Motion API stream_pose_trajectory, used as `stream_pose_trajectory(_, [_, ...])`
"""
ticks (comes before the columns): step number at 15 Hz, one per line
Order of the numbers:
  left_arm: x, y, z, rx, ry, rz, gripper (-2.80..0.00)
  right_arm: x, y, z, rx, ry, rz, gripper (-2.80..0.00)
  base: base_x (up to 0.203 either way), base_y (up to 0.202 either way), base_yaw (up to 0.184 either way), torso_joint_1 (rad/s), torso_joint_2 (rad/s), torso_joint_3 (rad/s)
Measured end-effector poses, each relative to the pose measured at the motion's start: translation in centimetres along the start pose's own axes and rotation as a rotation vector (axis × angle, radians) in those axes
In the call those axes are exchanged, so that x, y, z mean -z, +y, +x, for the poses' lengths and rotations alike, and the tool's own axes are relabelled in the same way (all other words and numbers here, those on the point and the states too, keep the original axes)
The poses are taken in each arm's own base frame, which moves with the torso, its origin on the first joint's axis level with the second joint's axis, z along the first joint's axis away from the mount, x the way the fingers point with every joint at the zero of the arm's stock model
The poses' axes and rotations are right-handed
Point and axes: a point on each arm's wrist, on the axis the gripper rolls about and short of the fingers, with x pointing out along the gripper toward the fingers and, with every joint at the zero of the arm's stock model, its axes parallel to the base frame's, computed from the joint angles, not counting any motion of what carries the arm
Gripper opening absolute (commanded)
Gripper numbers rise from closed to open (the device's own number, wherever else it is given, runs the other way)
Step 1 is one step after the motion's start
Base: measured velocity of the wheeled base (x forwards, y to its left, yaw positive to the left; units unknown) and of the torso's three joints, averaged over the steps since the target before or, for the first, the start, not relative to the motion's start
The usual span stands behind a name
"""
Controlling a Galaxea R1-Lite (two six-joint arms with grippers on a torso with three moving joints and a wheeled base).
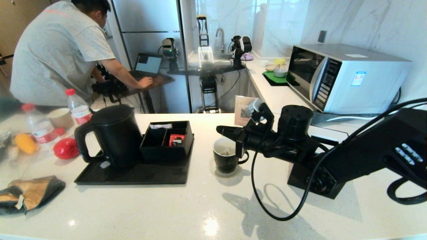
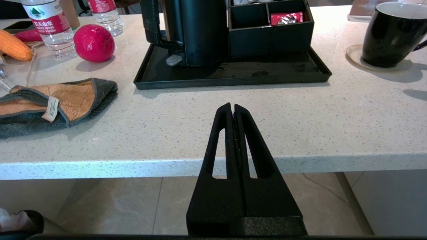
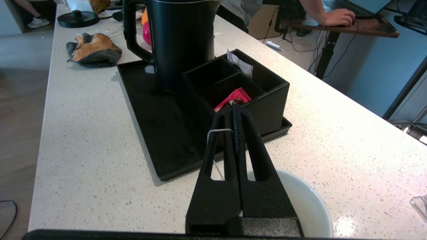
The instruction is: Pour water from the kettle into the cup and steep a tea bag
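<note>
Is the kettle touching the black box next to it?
Cannot tell. In the head view the kettle and box overlap, and no view shows a gap or contact plainly.

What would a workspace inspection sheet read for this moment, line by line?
Surface: white speckled counter, no spill seen.
Job's things: kettle upright on black tray; cup on a coaster, right of the tray; tea bag inside the cup.
Clutter: organiser box holding a red packet; two bottles; paper cup; red fruit; folded cloth.
Grippers: right gripper above the cup, shut on the tea bag's string; left gripper shut, empty, by the counter's near edge.
Cables: black cable loops from the right arm over the counter.
Surroundings: microwave; person at a laptop.
</note>
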Motion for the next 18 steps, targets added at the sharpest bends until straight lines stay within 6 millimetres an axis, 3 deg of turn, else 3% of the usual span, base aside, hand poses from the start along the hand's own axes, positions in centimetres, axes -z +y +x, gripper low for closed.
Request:
stream_pose_trajectory(10, [0.0,0.0,0.0,0.0,0.0,-0.001,-2.8,1.2,0.0,0.2,-0.001,0.024,0.012,-2.8,0.0,0.0,0.0,0.0,0.0,0.0])
stream_pose_trajectory(18, [0.0,0.0,0.0,-0.001,0.0,-0.001,-2.8,-0.3,-0.1,0.0,0.003,-0.007,-0.004,-2.8,0.0,0.0,0.0,0.0,0.0,0.0])
